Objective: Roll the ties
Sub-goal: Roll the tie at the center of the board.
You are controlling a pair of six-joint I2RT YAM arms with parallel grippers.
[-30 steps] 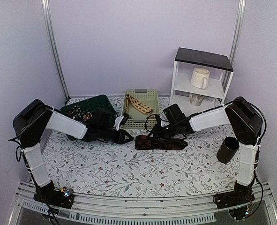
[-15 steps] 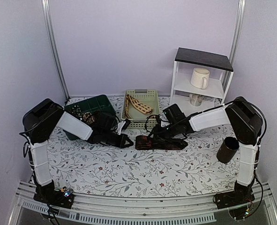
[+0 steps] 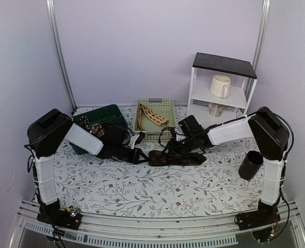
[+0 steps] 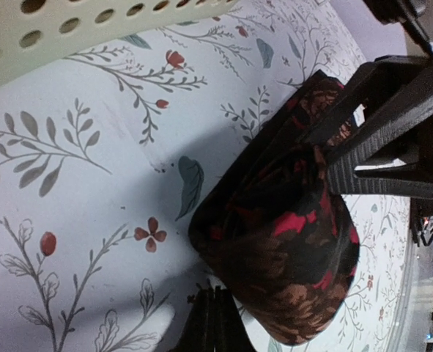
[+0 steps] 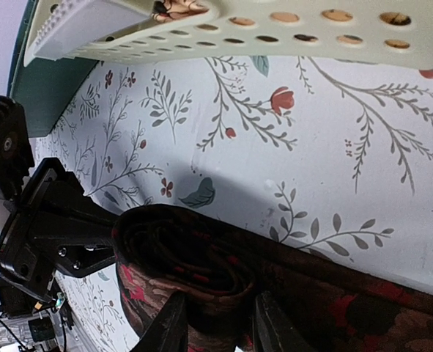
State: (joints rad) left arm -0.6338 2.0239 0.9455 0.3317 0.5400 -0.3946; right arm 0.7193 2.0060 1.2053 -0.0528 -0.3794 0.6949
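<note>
Evidently the rolling of the dark tie (image 3: 180,158) is well along. At the left, the left gripper (image 3: 141,155) lies low over the table (image 3: 142,191), jaws pressed together, its tip right against the coiled end. Whether it nips any fabric I cannot tell. The tie lies flat in the middle, just in front of the beige basket (image 3: 155,135), its unrolled length running off to the right. The right gripper (image 3: 169,151) reaches in from that side and pinches the coil. Next, I judge, the coil must be turned further along the strip and kept tight and square so it does not telescope, the left tip steadying its side. The overhead view shows the beige tie (image 3: 152,116) in the basket and small patterned things (image 3: 92,127) in the green bin (image 3: 108,109). The left wrist view shows the coil's red-and-brown bulge, and the right wrist view shows the fingers (image 5: 174,323) straddling its spiral layers.
</note>
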